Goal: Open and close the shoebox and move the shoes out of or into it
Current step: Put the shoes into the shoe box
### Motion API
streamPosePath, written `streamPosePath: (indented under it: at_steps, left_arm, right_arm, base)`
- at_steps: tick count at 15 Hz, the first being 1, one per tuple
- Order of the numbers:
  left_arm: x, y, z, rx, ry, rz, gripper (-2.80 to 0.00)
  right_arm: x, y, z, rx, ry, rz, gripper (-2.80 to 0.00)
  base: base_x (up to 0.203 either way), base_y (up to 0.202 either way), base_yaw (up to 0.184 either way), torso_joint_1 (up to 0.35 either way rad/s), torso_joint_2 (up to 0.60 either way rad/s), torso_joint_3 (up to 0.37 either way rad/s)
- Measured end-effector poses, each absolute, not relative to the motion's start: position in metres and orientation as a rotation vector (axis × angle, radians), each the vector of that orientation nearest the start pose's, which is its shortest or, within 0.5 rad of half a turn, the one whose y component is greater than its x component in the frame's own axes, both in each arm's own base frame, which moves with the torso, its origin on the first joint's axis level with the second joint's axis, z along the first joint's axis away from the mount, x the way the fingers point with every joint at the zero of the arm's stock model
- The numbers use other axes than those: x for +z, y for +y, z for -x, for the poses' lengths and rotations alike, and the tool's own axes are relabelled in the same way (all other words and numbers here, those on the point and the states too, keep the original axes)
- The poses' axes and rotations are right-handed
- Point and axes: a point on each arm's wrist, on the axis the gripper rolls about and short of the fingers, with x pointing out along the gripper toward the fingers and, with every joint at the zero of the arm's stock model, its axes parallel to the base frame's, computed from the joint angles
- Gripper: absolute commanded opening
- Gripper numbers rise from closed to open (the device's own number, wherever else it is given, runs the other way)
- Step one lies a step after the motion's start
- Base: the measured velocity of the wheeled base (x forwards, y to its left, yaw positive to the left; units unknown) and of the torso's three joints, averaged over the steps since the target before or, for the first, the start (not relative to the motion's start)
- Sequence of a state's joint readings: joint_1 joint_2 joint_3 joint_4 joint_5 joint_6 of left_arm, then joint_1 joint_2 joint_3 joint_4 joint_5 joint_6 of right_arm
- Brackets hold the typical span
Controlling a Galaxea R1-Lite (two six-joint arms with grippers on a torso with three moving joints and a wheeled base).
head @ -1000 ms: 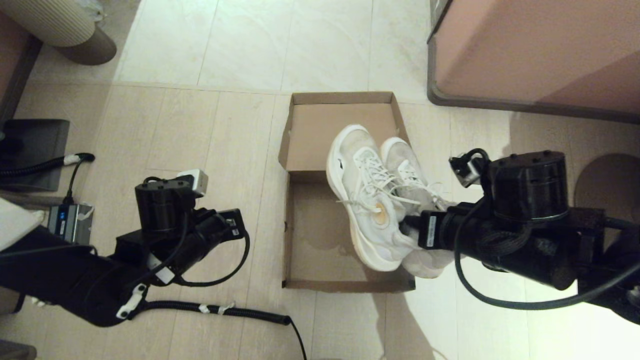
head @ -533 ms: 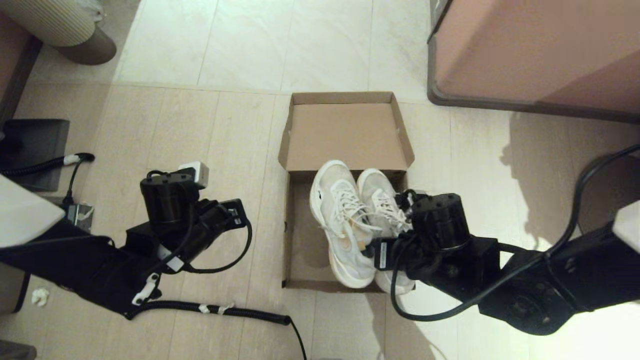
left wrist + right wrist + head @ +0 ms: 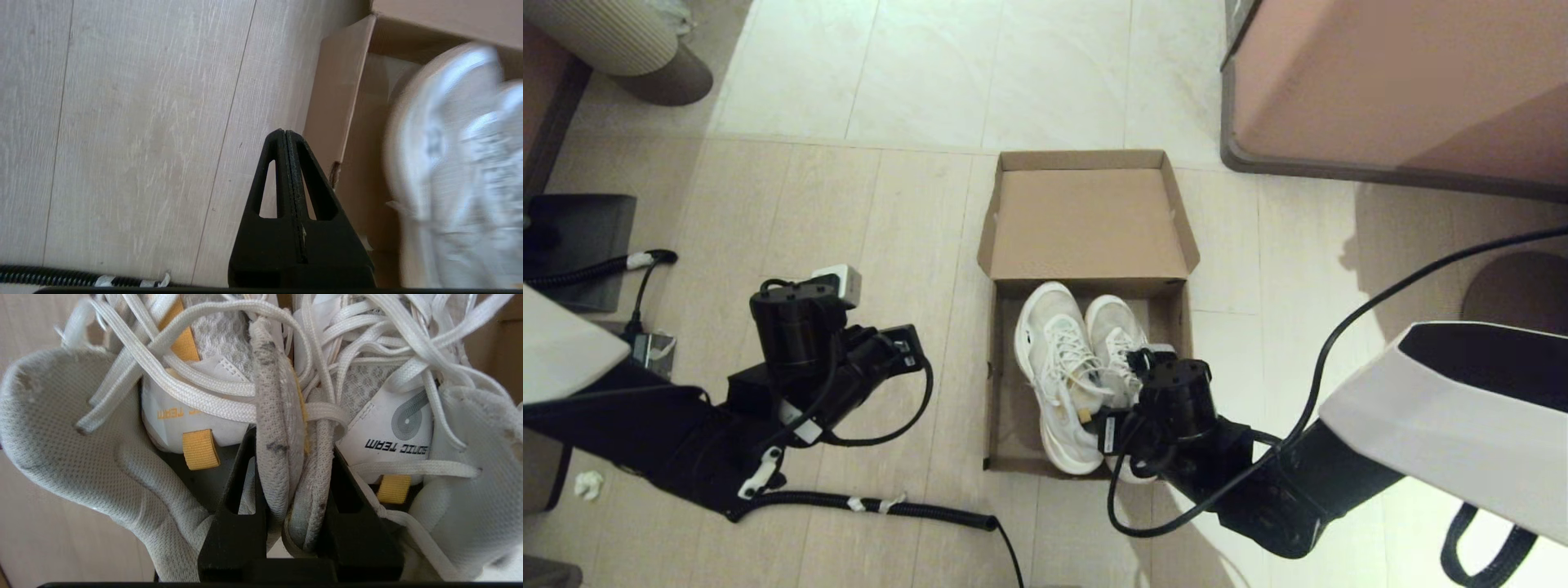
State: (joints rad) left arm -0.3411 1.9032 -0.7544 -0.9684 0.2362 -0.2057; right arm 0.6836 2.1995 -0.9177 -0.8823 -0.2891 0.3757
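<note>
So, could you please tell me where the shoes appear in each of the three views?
Head view: the shoes sit low in the shoebox, nearer its left wall, held by the right hand.
Left wrist view: blurred shoes beyond the shut left hand.
Right wrist view: collars pinched together.
Shared landmark: the shoebox's cardboard.

Pinkish furniture block (image 3: 1405,82) far right; ribbed bin (image 3: 613,37) far left.

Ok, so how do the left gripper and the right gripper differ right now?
The right gripper is clamped on the shoes' inner collars over the shoebox; the left gripper is shut on nothing. The right reaches into the box; the left hangs beside it over the floor. Both have black fingers.
</note>
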Motion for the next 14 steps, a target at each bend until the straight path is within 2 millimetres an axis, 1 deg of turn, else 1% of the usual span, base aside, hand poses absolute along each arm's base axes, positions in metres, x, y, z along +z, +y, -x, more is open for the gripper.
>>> streamPosePath:
  at_steps: [3,6,7,12,14]
  left_arm:
    - [0.134,-0.107,-0.318,-0.085,0.181,0.155,-2.80]
    - [0.132,-0.107,-0.317,-0.093,0.178,0.158,-2.80]
    - [0.132,-0.107,-0.318,-0.095,0.179,0.159,-2.80]
    - [0.128,-0.110,-0.326,-0.097,0.178,0.158,-2.80]
    - [0.125,-0.112,-0.329,-0.099,0.185,0.156,-2.80]
  right_arm:
    - [0.036,0.249,-0.316,0.322,0.388,-0.196,-2.80]
    - [0.020,0.254,-0.325,0.319,0.384,-0.199,-2.80]
    - [0.017,0.255,-0.327,0.317,0.387,-0.197,0.00]
    - [0.010,0.258,-0.333,0.306,0.383,-0.195,0.00]
    - [0.015,0.256,-0.330,0.293,0.376,-0.195,0.00]
  base:
    - [0.000,0.000,0.000,0.000,0.00,0.000]
    - [0.000,0.000,0.000,0.000,0.00,0.000]
    - [0.000,0.000,0.000,0.000,0.00,0.000]
    - [0.000,0.000,0.000,0.000,0.00,0.000]
    - [0.000,0.000,0.000,0.000,0.00,0.000]
